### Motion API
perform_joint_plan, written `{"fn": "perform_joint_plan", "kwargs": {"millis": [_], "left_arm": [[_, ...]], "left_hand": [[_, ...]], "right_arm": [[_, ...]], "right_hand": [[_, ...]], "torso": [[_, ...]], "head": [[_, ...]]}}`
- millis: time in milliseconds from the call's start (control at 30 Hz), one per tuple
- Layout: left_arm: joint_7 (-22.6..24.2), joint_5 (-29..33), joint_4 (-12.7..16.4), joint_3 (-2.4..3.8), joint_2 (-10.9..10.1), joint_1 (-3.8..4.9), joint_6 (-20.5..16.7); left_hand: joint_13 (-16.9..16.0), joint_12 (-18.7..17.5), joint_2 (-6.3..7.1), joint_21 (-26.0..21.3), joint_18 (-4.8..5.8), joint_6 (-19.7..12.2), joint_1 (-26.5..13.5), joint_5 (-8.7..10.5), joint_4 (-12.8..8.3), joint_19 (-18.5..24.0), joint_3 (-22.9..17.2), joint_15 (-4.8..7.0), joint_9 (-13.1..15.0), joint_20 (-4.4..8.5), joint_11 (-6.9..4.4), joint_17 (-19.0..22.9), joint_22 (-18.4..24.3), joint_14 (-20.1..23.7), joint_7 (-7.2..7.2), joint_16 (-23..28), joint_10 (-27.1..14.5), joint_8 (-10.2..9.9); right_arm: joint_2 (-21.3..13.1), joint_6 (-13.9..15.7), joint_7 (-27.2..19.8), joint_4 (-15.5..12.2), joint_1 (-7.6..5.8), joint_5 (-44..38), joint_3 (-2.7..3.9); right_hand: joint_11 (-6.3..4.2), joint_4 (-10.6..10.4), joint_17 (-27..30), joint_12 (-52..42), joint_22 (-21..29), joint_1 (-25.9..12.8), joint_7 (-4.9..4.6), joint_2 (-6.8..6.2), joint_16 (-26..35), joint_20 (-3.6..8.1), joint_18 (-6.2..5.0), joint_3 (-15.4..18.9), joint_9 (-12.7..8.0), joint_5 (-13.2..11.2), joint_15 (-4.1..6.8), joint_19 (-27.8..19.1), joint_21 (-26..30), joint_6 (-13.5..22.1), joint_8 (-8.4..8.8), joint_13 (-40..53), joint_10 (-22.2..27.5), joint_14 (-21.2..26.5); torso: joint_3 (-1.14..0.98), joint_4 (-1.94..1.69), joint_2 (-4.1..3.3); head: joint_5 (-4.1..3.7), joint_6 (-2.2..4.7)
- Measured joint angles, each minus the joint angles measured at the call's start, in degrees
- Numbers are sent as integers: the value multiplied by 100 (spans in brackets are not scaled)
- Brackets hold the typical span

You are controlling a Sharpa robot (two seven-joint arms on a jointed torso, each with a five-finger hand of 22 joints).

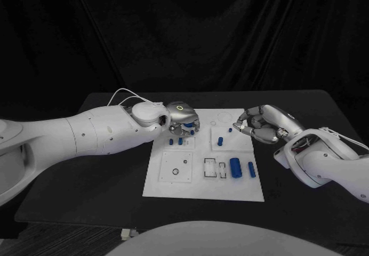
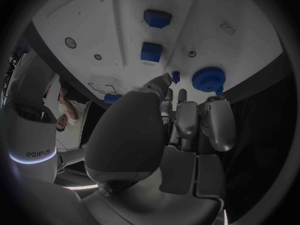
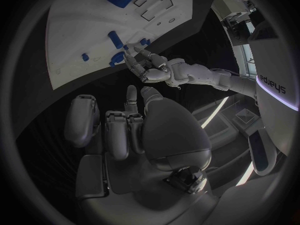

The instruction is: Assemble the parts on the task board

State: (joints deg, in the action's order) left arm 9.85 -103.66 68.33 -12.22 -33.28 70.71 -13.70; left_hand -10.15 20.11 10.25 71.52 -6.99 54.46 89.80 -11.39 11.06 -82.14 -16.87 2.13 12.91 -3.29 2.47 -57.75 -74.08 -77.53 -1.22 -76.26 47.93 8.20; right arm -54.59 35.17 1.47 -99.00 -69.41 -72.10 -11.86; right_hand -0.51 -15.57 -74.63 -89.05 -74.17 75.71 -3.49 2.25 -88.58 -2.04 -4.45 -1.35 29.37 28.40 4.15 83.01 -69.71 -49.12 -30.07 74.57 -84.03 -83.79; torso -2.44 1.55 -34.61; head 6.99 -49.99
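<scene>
The left hand (image 1: 181,118) hovers at the white board's (image 1: 201,189) far left corner, fingertips parted over a small blue peg (image 2: 175,76) beside a round blue part (image 2: 208,79); the right hand (image 1: 260,124), curled and empty, waits off the right edge.

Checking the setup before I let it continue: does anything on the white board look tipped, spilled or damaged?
Nothing stands out. The task board lies flat and looks whole, the blue parts all lie on it, and none has spilled onto the black table. The left hand works at its far edge.
</scene>
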Motion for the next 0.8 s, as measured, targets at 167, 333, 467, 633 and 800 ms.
{"fn": "perform_joint_plan", "kwargs": {"millis": [167, 333, 467, 633, 800], "left_arm": [[-30, -3, -92, 1, 66, -18, 28], [-51, -6, -200, 1, 146, -46, 44], [-52, -7, -301, 1, 209, -64, 44], [-42, -8, -401, 1, 271, -85, 35], [-21, -9, -491, 1, 329, -118, 6]], "left_hand": [[15, -1, 0, -67, 0, 2, 0, 0, 0, 0, 0, 0, -5, 0, -30, 86, 0, 0, -1, 0, 90, 0], [29, -23, 66, -67, 0, 2, -68, 0, -1, 0, -1, 0, -12, 0, -29, 86, 0, 0, -2, 1, 93, 0], [66, -67, 66, -131, -1, 237, -68, -47, -188, 0, -331, 1, -21, 0, -84, 133, 0, 2, -67, 67, 303, 0], [119, -112, -1, -133, -1, 338, -135, -47, -189, 2, -332, 3, -21, 2, -149, 206, 0, 3, -107, 71, 400, 0], [154, -115, -1, -198, -1, 451, -135, -47, -304, 2, -532, 5, -23, 3, -178, 216, 0, 1, -125, 71, 689, 0]], "right_arm": [[5, -19, 6, 8, 5, -1, 0], [-11, -28, 12, 9, 7, -3, 0], [-14, -35, 18, 9, 8, -4, 0], [-9, -46, 23, 10, 9, -5, 0], [-7, -56, 29, 10, 12, -6, 0]], "right_hand": [[0, 0, 0, 0, 0, 0, 0, 0, 0, 0, 0, 0, 0, 0, 0, 0, 0, 0, 0, 0, 0, 0], [0, 0, 0, 0, 0, 0, 0, 0, 0, 0, 0, 0, 0, 0, 0, 0, 0, 0, 0, 0, 0, 0], [0, 0, 0, 0, 0, 0, 0, 0, 0, 0, 0, 0, 0, 0, 0, 0, 1, 0, 0, 0, 0, 0], [0, 0, 0, 0, 0, 0, 0, 0, 0, 0, 0, 0, 0, 0, 0, 0, 1, 0, 0, 0, 0, 0], [0, 0, 0, 0, 0, 0, 0, 0, 0, 0, 0, 0, 0, 0, 0, 0, 2, 0, 0, 0, 0, 0]], "torso": [[0, -3, 0], [0, -3, 0], [0, -3, 0], [-1, -3, 1], [0, -3, 1]], "head": [[7, 0], [11, 0], [-2, 0], [-5, 0], [-6, 0]]}}
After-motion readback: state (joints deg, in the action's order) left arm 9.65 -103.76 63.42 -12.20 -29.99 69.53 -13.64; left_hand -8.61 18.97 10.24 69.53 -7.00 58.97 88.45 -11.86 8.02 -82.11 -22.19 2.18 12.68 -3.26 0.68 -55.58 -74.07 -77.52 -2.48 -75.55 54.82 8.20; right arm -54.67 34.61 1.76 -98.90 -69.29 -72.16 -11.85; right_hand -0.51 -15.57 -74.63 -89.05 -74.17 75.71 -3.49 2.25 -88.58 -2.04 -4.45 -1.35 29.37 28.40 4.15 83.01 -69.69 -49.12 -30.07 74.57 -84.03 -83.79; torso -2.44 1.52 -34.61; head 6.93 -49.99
